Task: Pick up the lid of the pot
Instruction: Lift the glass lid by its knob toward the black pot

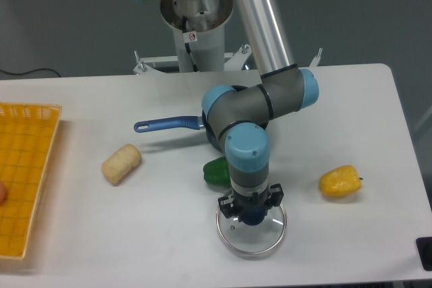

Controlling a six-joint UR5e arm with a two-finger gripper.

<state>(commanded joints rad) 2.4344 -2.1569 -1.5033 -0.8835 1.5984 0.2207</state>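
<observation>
Bright, diffuse light on the white tabletop (148,227), thin shine along the rim of the pot lid (266,235), soft shadows beyond the lid, dimmer grey background (61,25) farther beyond it, fairly sharp outlines around it.

The pot lid (251,239) lies in front of the pan (169,123), right of the basket (51,116).
</observation>
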